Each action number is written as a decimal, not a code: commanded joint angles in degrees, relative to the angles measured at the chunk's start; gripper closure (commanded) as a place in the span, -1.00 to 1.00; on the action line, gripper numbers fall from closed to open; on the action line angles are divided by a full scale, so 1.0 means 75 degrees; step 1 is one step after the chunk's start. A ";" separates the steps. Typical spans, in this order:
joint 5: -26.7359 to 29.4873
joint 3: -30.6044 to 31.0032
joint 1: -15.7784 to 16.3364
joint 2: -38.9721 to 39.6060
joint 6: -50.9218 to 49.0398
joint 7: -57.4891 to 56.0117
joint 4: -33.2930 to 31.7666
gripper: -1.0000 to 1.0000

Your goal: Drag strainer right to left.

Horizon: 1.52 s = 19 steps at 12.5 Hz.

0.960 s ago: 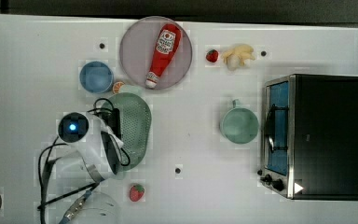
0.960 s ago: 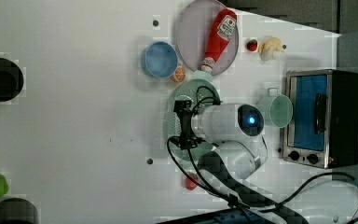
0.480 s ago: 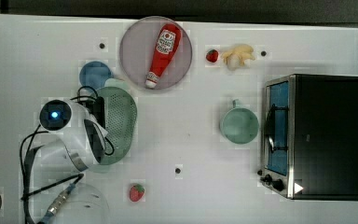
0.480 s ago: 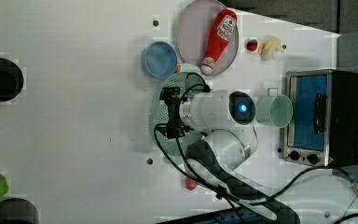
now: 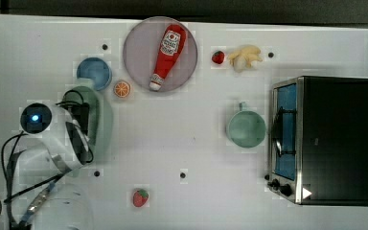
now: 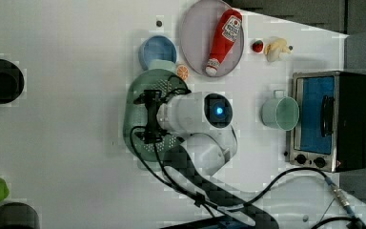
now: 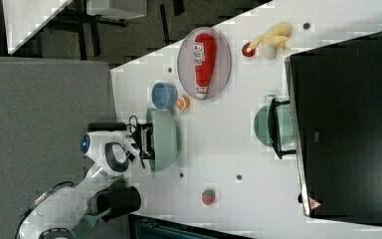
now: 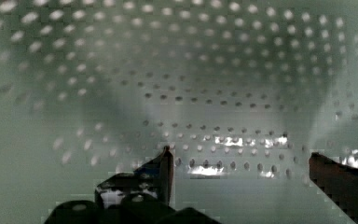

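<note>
**Gripper inside strainer, worktop's left end**

Gripper (image 8: 240, 161) released, jaws spread wide, fingers (image 8: 161, 170) down in the perforated bowl of the strainer (image 5: 103, 124). In the top view, strainer sits at 6 o'clock of the blue bowl (image 5: 94, 73), just beside it, orange slice (image 5: 121, 88) near its rim.

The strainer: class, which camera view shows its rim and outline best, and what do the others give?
The right view: the strainer shows its long oval rim beside the arm. The left view and the top view have the arm covering much of it. The wrist view gives a close look at its holed floor.
</note>
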 commanded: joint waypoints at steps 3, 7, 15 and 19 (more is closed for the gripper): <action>0.0113 0.0101 0.0758 0.0210 -0.0194 0.0722 0.0730 -1.00; 0.0263 0.0069 0.0914 0.0248 -0.0238 0.0636 0.0998 -1.00; 0.0225 -0.1382 0.0693 -0.2954 -0.3884 -0.3463 0.0956 -1.00; 0.0039 -0.2881 0.0422 -0.4951 -0.5795 -0.5641 0.0979 -1.00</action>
